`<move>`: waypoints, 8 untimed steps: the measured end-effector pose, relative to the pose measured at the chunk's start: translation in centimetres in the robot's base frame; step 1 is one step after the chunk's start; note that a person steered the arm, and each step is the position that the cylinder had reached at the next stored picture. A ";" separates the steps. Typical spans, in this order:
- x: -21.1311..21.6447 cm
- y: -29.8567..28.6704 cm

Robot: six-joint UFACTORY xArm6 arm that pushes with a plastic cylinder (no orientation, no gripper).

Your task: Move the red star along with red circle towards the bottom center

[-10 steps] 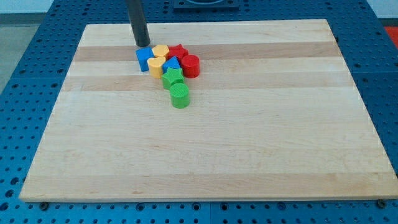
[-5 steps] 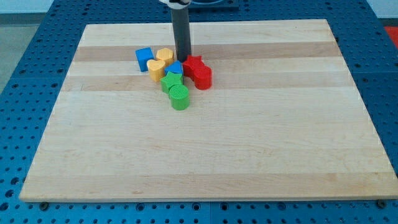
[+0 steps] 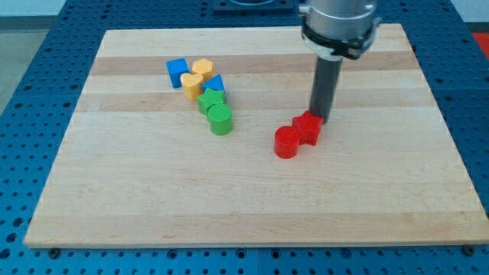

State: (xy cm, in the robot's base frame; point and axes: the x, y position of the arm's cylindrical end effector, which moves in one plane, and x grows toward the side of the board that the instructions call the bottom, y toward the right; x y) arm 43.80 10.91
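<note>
The red star point(image 3: 308, 127) and the red circle point(image 3: 287, 142) lie touching each other right of the board's middle, the circle at the star's lower left. My tip point(image 3: 318, 119) stands at the star's upper right edge, touching it. The rod rises straight to the arm's head at the view's top.
A cluster stays at the upper left: a blue cube point(image 3: 177, 72), two yellow blocks point(image 3: 202, 67) point(image 3: 192, 85), a blue block point(image 3: 216, 82), a green star point(image 3: 210, 99) and a green cylinder point(image 3: 221, 119). The wooden board point(image 3: 244, 206) lies on a blue perforated table.
My tip swept from the cluster's upper left through it, down and to the right. It pushed the red star and red circle out of the cluster, toward the right of the board's middle.
</note>
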 end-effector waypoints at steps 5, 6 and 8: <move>-0.3 -4.7; 1.0 -6.2; 1.2 -8.8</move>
